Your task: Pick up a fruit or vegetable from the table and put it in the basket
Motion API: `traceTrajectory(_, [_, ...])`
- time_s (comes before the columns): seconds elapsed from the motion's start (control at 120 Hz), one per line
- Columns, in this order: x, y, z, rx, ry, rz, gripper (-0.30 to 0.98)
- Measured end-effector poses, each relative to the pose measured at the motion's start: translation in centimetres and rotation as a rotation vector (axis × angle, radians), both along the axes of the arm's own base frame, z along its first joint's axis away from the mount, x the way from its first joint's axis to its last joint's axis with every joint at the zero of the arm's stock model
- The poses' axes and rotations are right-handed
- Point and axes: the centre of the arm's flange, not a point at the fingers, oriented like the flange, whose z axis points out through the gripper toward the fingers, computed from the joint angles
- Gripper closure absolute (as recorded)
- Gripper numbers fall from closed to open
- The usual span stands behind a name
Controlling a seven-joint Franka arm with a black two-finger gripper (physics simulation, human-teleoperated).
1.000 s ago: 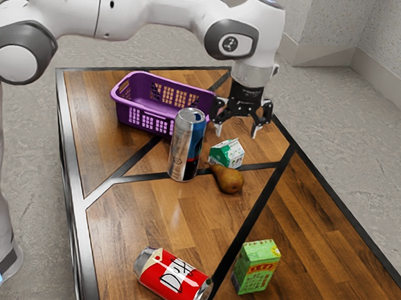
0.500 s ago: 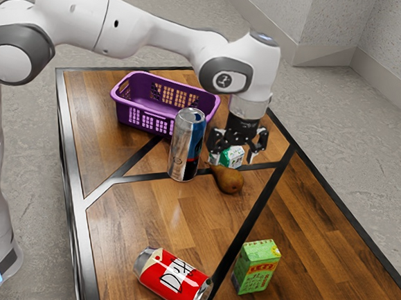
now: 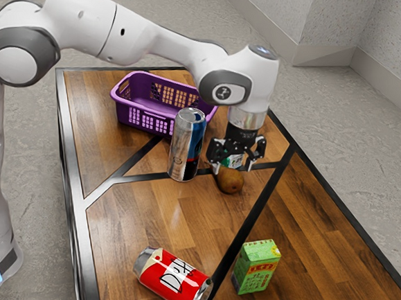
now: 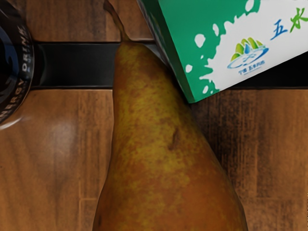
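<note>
My gripper [image 3: 235,168] is low over the pear, its two fingers spread apart and open in the exterior view. The brown pear [image 3: 231,181] lies on the table, its neck hidden behind the gripper. In the wrist view the pear [image 4: 159,144] is large and close under the hand, its stem end beside the green and white carton. The purple basket [image 3: 140,118] stands toward the table's far end, behind the tall can.
A tall silver and blue can [image 3: 186,145] stands just left of the gripper in the exterior view. The green and white carton [image 4: 192,48] touches or nearly touches the pear. A red can [image 3: 173,280] lies nearer the camera, by a green box [image 3: 257,266].
My hand has come down from above the small carton and moved toward the pear, now covering its neck. The fingers have stayed apart; the objects have not visibly moved.
</note>
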Motion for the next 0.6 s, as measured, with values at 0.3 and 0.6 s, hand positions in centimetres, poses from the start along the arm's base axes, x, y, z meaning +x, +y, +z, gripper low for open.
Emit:
traceTrajectory(0.3, [0.1,-0.2,-1.5,0.001,0.015,0.013,0.00])
traceTrajectory(0.6, [0.5,-0.5,-3.4,0.003,0.037,0.019,0.00])
